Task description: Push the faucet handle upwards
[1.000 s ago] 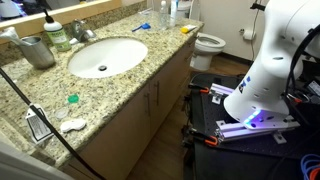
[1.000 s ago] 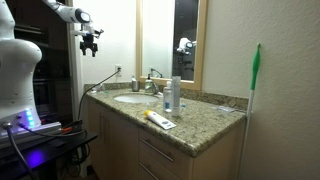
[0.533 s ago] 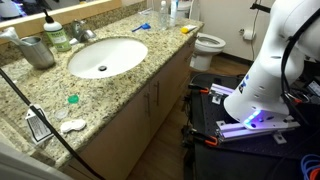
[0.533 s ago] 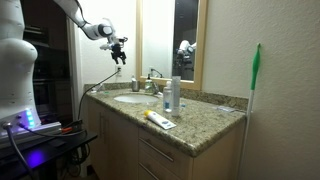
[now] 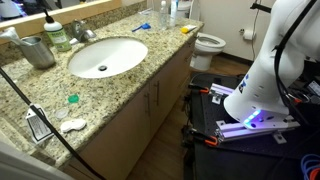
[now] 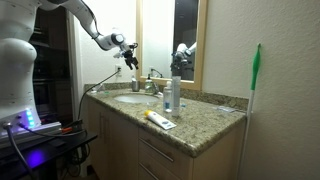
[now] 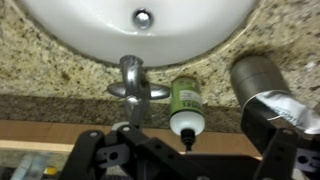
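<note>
One short silvery lever, the faucet handle (image 7: 131,72), sits at the centre of the wrist view. Its long axis runs 12 to 6 o'clock and its rounded tip points to 12, toward the white oval basin (image 7: 140,25). The chrome is smooth and shiny against the speckled granite surface (image 7: 60,60).

Just beside the handle at 3 o'clock stands a green bottle (image 7: 185,103) with a white top, and farther toward 3 a grey metal pitcher (image 7: 258,78).

The black end effector (image 7: 185,160) fills the 6 o'clock edge, its fingers spread wide apart around nothing, clear of the handle.

In an exterior view the end effector (image 6: 129,58) hangs in the air at about 10 o'clock from the faucet handle (image 6: 152,74). Half a second ago it was higher and farther from the mirror (image 6: 185,30), so it has dropped toward the handle.

In an exterior view the faucet handle (image 5: 79,27) and the things on the surface (image 5: 120,90) lie as they did before.
</note>
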Tool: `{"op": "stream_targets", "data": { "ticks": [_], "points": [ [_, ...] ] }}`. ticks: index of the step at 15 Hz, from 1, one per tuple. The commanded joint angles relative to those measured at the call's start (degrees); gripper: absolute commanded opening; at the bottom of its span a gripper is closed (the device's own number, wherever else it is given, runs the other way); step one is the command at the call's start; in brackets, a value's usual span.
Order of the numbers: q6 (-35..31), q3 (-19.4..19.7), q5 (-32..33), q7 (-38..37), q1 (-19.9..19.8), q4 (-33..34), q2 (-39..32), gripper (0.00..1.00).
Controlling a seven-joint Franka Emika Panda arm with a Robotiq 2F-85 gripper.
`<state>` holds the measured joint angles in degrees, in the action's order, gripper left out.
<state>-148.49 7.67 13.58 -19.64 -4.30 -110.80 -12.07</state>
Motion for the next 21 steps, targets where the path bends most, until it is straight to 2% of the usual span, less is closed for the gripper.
{"op": "stream_targets", "data": {
  "ticks": [1,2,4,5,6,8,9,12,15,18,20,21],
  "points": [
    [-7.8,7.5,11.1,-4.7,-0.4,5.4,-8.4,1.0],
    [-8.3,9.4,11.9,-4.9,-0.7,7.2,-10.6,1.0],
    [-6.4,10.3,7.1,-1.9,-2.6,10.1,-14.4,1.0],
    [-4.3,8.7,2.8,0.2,-3.8,11.5,-15.8,1.0],
    [-6.7,11.1,5.8,-1.8,-1.5,7.2,-12.3,1.0],
    [-6.6,10.9,2.9,-0.2,-2.4,9.4,-15.2,1.0],
    [-6.5,10.8,2.5,-0.1,-2.4,10.1,-15.9,1.0],
    [-4.2,4.0,-5.9,8.3,-5.5,9.8,-14.2,1.0],
    [-6.1,6.1,-6.2,6.8,-3.3,10.3,-15.4,1.0],
    [-6.2,6.1,-6.2,6.7,-3.0,10.3,-15.5,1.0],
    [-7.0,6.3,-6.1,5.6,-2.7,12.0,-18.3,1.0],
    [-8.2,5.2,-7.5,6.4,-3.4,12.2,-19.2,1.0]
  ]
}}
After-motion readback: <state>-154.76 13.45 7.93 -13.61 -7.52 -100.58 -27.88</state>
